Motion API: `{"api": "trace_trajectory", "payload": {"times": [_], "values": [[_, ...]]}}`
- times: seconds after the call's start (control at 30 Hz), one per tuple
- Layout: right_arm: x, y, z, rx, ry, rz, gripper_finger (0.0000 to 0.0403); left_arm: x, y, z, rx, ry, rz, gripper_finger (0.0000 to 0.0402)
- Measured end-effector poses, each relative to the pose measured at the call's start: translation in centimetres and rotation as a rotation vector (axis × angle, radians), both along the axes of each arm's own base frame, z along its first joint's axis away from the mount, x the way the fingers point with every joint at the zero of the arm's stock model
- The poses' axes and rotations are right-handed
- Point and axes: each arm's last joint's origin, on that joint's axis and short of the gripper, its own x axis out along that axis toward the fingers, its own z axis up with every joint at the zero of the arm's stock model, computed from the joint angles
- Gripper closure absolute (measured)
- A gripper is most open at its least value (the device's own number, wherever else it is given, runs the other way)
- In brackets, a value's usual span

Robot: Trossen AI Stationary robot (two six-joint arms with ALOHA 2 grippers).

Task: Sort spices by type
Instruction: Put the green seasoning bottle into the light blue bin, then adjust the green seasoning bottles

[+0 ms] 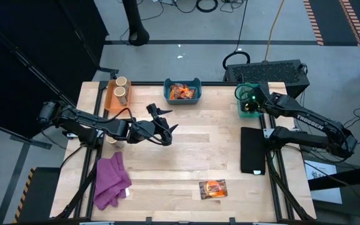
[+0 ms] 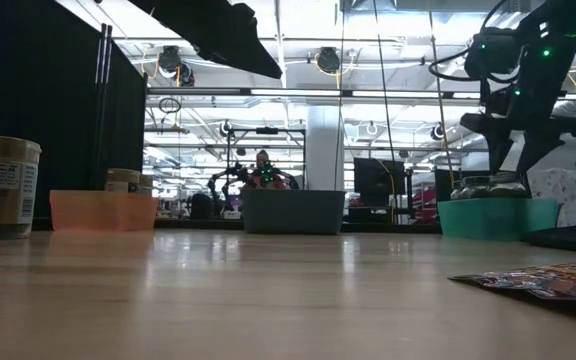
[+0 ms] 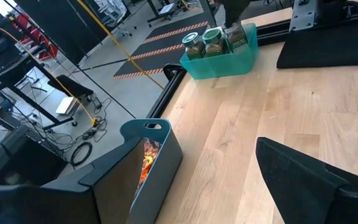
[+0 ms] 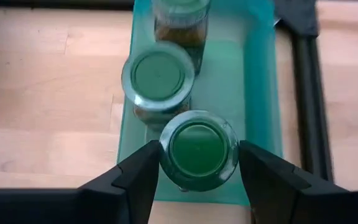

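Right jaws (image 4: 197, 171) sit either side of a green-lidded jar (image 4: 197, 149) inside the teal bin (image 4: 263, 93), fingers just beside the glass. Can't tell if they're touching it or gripping. Two more green-lidded jars (image 4: 159, 78) stand in the same bin, in a row beyond the first. That bin is at the worktop's far right corner, right arm reaching over it.

Left jaws (image 1: 163, 127) are spread wide, nothing held, hovering over bare worktop (image 1: 211, 144) left of centre, pointing right across the worktop.

Blue bin is at the far edge, middle, with orange printed packets (image 1: 182, 92) in it. Orange bin (image 1: 110, 100) at far left holds two tan jars (image 1: 120, 90). Another tan jar (image 2: 1, 186) stands on the worktop near the left arm.

One packet (image 1: 213, 189) lies flat on the worktop near the front edge, right of centre, well apart from both arms. Purple cloth (image 1: 111, 180) at front left. Black pad (image 1: 253, 150) on the right side.
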Motion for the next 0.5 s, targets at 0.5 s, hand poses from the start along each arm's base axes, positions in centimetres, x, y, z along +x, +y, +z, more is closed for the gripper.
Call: {"api": "trace_trajectory", "payload": {"times": [0.5], "values": [[1.3,-0.8,3.9,-0.016,-0.036,0.173,0.0273,0.0,0.0,0.0,0.000,-0.001,0.001,0.0086]]}}
